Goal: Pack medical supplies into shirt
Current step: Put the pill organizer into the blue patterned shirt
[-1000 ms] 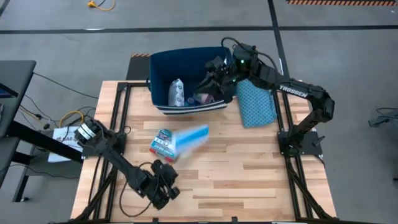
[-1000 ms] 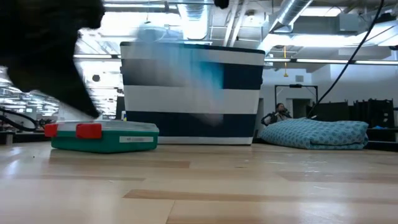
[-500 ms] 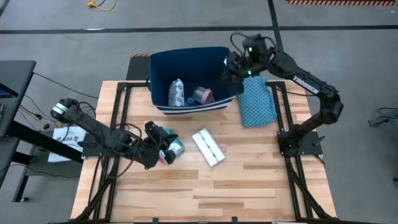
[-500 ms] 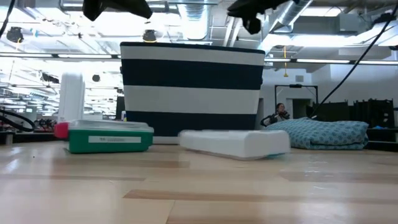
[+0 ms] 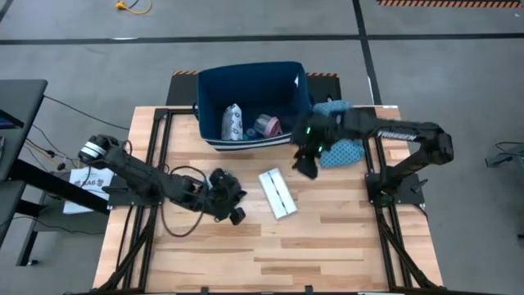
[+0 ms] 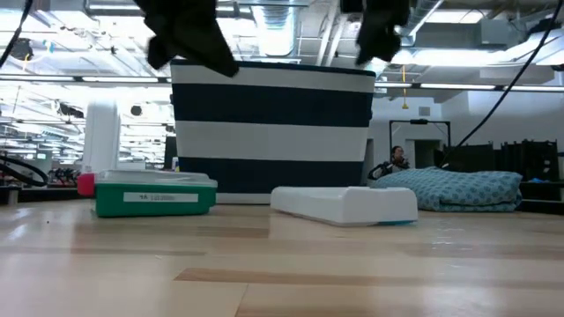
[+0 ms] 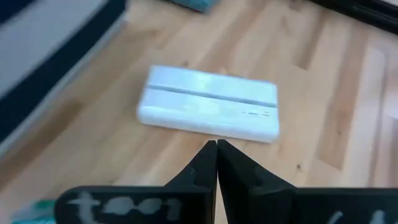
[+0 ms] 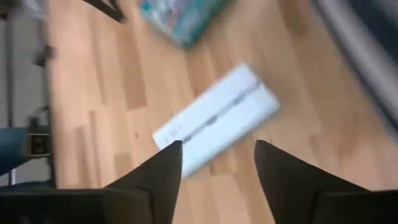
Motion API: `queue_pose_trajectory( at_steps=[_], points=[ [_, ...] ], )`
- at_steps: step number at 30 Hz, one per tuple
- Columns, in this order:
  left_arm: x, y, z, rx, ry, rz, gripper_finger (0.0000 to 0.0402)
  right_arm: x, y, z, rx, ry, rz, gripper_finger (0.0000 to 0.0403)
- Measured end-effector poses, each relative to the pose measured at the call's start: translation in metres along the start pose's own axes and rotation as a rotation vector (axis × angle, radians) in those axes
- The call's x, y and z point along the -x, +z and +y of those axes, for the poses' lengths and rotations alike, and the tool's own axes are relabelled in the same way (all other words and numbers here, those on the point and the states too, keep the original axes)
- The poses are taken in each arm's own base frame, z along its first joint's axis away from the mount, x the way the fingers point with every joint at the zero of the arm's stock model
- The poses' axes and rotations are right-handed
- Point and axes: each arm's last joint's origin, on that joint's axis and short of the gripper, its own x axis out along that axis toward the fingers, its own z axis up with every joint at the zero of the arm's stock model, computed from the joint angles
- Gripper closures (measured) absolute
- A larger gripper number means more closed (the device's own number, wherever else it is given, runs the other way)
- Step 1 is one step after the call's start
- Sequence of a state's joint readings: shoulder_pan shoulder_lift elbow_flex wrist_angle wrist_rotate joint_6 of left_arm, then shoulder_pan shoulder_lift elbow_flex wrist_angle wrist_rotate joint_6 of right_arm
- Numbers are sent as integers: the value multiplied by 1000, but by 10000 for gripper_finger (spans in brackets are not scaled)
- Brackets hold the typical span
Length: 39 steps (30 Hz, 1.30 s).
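A flat white box (image 5: 277,193) lies on the table's middle, also plain in the low view (image 6: 345,203). A green box (image 6: 155,193) rests flat to its left, hidden under my left arm in the high view. The navy striped bin (image 5: 288,80) at the far side holds a white pouch (image 5: 232,122) and a pink roll (image 5: 266,126). A folded teal patterned cloth (image 5: 342,146), seemingly the shirt, lies right of the bin. My left gripper (image 7: 216,144) hovers shut just left of the white box. My right gripper (image 8: 217,148) hangs open above the box's far right.
The bin's striped wall (image 6: 271,132) stands right behind both boxes. The near half of the wooden table (image 5: 270,246) is bare boards. Black frame rails (image 5: 155,147) run along the table's left and right sides. A person (image 6: 394,162) sits far off in the room.
The white box, a blur in the air one second ago, has landed flat at the table's middle. My left gripper has swung from the near left up toward the middle, beside the box. My right gripper has dropped from the bin's right rim toward the box, tipping downward.
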<state>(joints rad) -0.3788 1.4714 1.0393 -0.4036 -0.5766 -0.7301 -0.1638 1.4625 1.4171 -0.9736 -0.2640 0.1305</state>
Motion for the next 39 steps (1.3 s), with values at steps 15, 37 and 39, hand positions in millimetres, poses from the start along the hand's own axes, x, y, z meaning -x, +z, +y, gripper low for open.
queue_pose_trajectory(
  at_steps=[15,37,39],
  points=[
    [-32,23,16,-129,-259,109,401,-103,-52,31,-401,-50,-255,189],
    [-57,-29,38,236,-534,23,263,-123,-85,41,-572,-239,-203,158],
    [-57,-29,38,239,-529,22,250,-125,-86,33,-565,-237,-171,158]
  ],
)
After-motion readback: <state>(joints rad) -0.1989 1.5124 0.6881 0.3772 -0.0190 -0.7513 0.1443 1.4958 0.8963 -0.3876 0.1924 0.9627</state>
